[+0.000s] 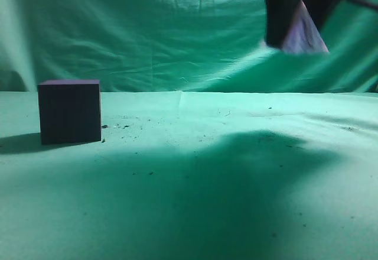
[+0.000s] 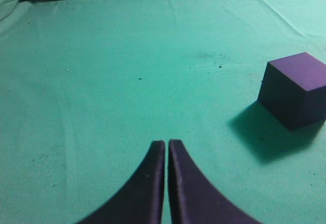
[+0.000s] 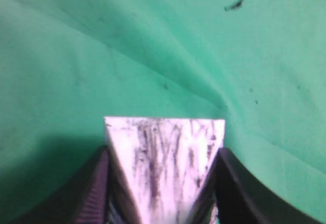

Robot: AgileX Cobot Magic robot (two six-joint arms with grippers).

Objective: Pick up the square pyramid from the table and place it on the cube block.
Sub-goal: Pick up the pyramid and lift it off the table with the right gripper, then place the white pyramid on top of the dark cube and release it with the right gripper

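The dark purple cube block [image 1: 69, 111] stands on the green cloth table [image 1: 195, 177] at the left; it also shows at the right edge of the left wrist view [image 2: 296, 89]. My right gripper [image 1: 298, 18] is high at the upper right, shut on the whitish, dark-streaked square pyramid [image 1: 304, 35], well above the table and far right of the cube. In the right wrist view the pyramid [image 3: 165, 163] sits between the two jaws [image 3: 164, 155], base away from the camera. My left gripper [image 2: 166, 145] is shut and empty over bare cloth, left of the cube.
Small dark crumbs [image 1: 127, 125] speckle the cloth just right of the cube. A draped green backdrop [image 1: 165, 29] hangs behind the table. A large shadow [image 1: 236, 171] lies across the middle of the cloth.
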